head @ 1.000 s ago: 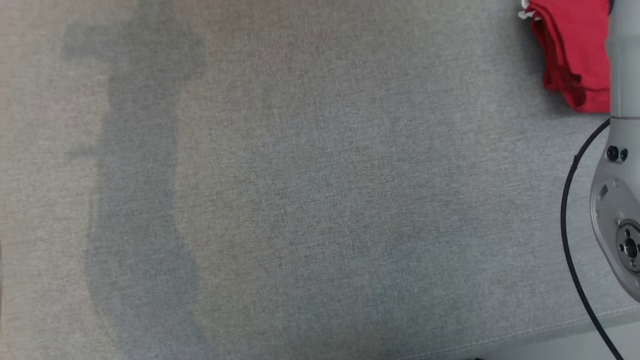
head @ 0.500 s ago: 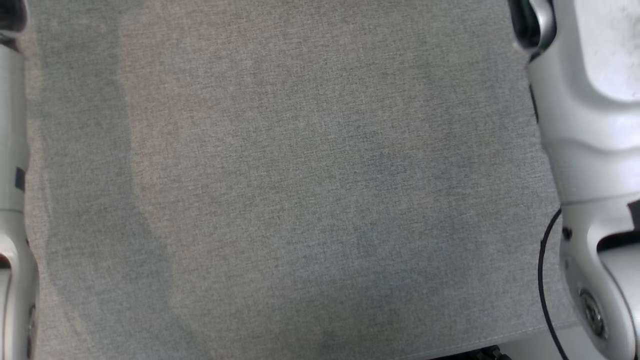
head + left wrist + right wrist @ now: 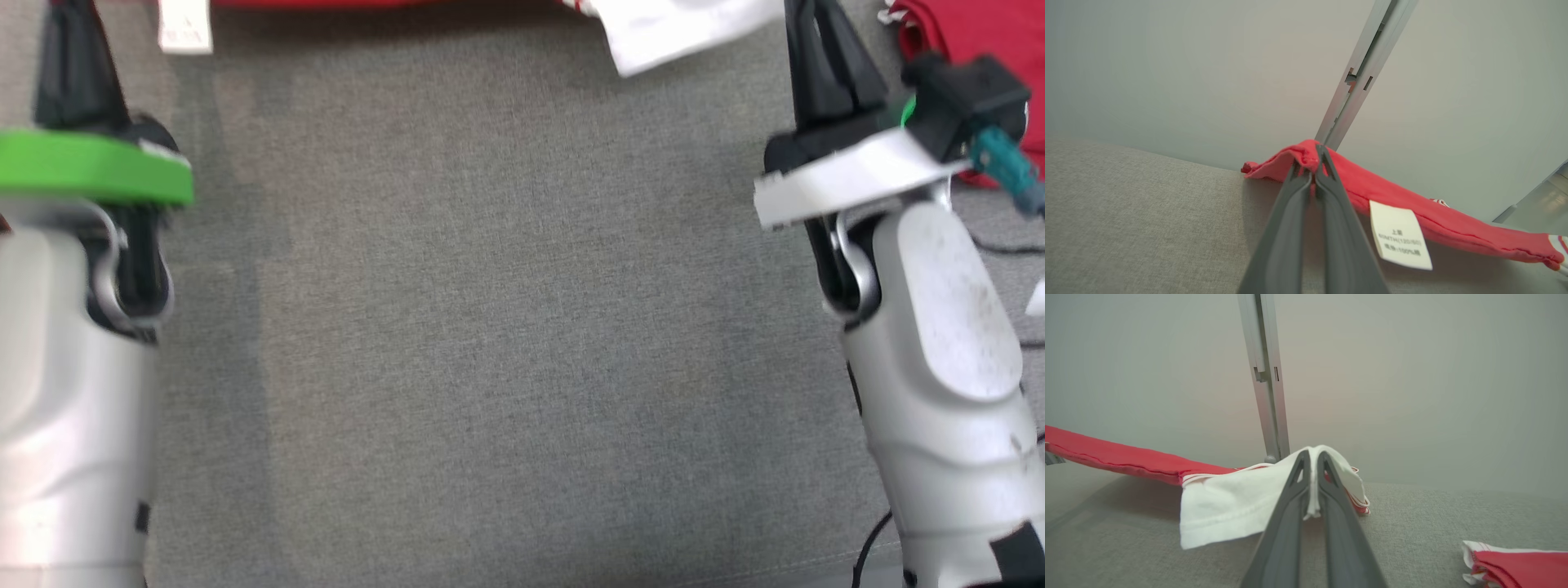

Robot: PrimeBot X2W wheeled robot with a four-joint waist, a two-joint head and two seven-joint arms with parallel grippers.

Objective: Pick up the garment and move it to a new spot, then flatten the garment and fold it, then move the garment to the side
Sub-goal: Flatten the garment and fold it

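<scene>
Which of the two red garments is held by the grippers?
The red garment stretched between the left gripper and the right gripper, with a white sleeve and a label; the folded garment lies apart on the grey surface.

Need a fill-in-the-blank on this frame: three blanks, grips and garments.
1. The left gripper is shut on the garment's ___ fabric.
2. The right gripper pinches the same garment's ___ part.
3. A second garment lies at the robot's far ___.
Missing words: red; white; right.

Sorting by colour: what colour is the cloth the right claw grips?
The garment is white there, red trim; right wrist view.
</scene>
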